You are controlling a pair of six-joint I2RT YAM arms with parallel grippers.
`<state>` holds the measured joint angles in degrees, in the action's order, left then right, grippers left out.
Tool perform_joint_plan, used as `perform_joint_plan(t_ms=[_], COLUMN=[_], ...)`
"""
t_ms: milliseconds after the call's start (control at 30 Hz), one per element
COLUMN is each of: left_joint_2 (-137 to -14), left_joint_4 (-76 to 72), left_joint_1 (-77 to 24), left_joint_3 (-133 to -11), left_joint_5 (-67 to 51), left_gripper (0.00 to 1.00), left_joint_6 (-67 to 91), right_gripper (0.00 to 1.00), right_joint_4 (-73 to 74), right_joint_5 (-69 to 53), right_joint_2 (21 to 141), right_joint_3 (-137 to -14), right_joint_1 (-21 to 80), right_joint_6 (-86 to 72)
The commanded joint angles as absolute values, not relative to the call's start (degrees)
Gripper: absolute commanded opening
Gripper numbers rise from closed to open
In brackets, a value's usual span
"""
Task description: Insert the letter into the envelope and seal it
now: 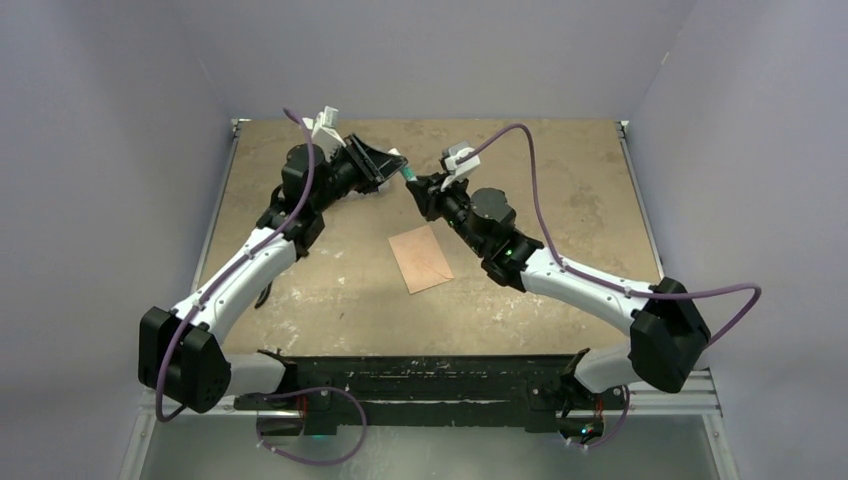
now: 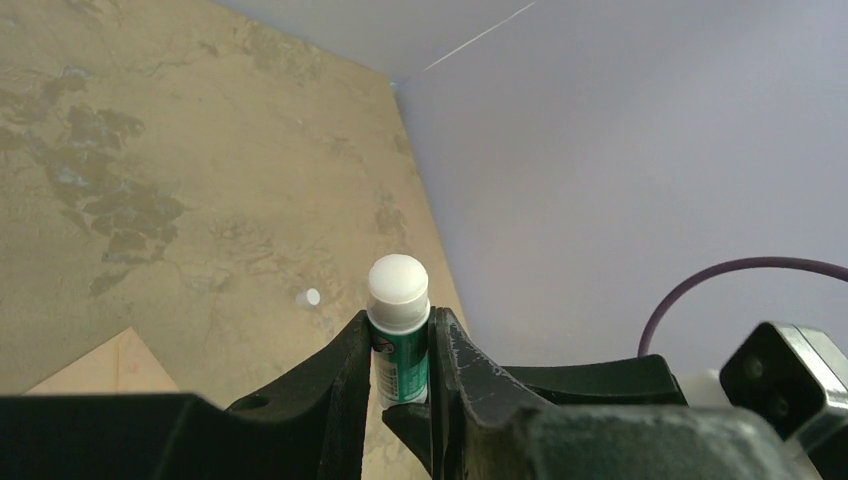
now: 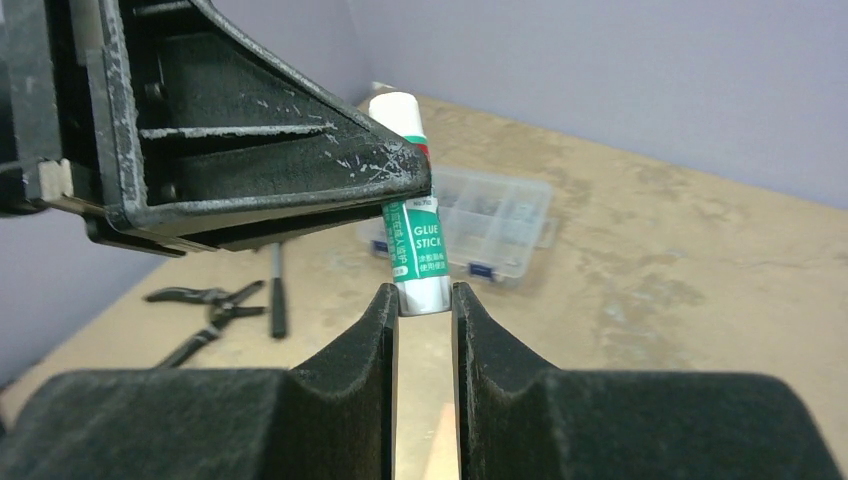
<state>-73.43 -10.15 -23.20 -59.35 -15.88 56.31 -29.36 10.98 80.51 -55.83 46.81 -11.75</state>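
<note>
The salmon-pink envelope (image 1: pixel 421 258) lies flat on the table in the middle, and a corner of the envelope (image 2: pixel 100 365) shows in the left wrist view. The letter is not in view. Above the table's far middle, both grippers hold one green glue stick (image 1: pixel 408 173). My left gripper (image 2: pixel 400 340) is shut on the green body of the glue stick (image 2: pixel 400 345), just below its white rounded top. My right gripper (image 3: pixel 424 300) is shut on the white end of the glue stick (image 3: pixel 415 250). In the top view, the left gripper (image 1: pixel 385 165) and right gripper (image 1: pixel 418 185) meet tip to tip.
A clear plastic compartment box (image 3: pixel 490 215) and black pliers (image 3: pixel 210 310) lie on the table at the left. A small white cap-like piece (image 2: pixel 308 297) rests on the table to the right of the envelope. Purple walls close in three sides.
</note>
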Motion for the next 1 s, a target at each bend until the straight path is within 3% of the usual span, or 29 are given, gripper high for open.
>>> perform_joint_plan(t_ms=[0, 133, 200, 233, 300, 333, 433, 567, 667, 833, 967], left_joint_2=[-73.3, -73.1, -73.1, -73.2, -73.1, -73.0, -72.1, -69.3, -68.6, -70.4, -70.7], left_joint_4=[-7.1, -10.6, -12.2, -12.8, -15.5, -16.9, -20.8, -27.5, -31.0, -28.1, -28.7], left_joint_1=[-23.9, -23.9, -23.9, -23.9, -23.9, -23.9, -23.9, -23.9, -23.9, -23.9, -23.9], left_joint_3=[-63.1, -62.3, -61.8, -61.7, -61.1, -60.6, -59.3, -56.1, -55.2, -60.3, -60.5], left_joint_5=[-21.9, -23.5, -24.4, -25.0, -26.4, -27.1, -28.9, -30.3, -31.7, -35.8, -37.2], left_gripper=[0.0, 0.0, 0.0, 0.0, 0.0, 0.0, 0.0, 0.0, 0.0, 0.0, 0.0], left_joint_6=[55.9, 54.2, 53.6, 53.2, 52.8, 52.4, 49.4, 43.8, 43.1, 51.3, 58.0], right_gripper=[0.06, 0.08, 0.18, 0.31, 0.66, 0.74, 0.84, 0.85, 0.85, 0.8, 0.77], right_joint_4=[-31.2, -27.3, -24.5, -22.3, -18.5, -17.7, -20.4, -30.2, -47.5, -62.8, -83.5], right_joint_5=[25.3, 16.8, 12.6, 10.5, 7.4, 4.3, 0.4, 0.1, -4.9, -9.3, -9.8], right_joint_2=[81.3, 78.7, 77.8, 77.6, 76.8, 76.0, 72.1, 68.0, 66.8, 67.6, 70.9], right_joint_3=[-57.3, -57.9, -58.8, -59.9, -61.3, -61.2, -57.3, -48.8, -40.4, -35.6, -30.6], right_joint_1=[45.4, 45.0, 45.0, 44.9, 44.4, 43.8, 41.6, 40.4, 40.4, 40.4, 40.4], right_joint_6=[1.9, -3.7, -6.9, -9.0, -15.2, -18.6, -33.5, -52.2, -58.6, -65.6, -72.0])
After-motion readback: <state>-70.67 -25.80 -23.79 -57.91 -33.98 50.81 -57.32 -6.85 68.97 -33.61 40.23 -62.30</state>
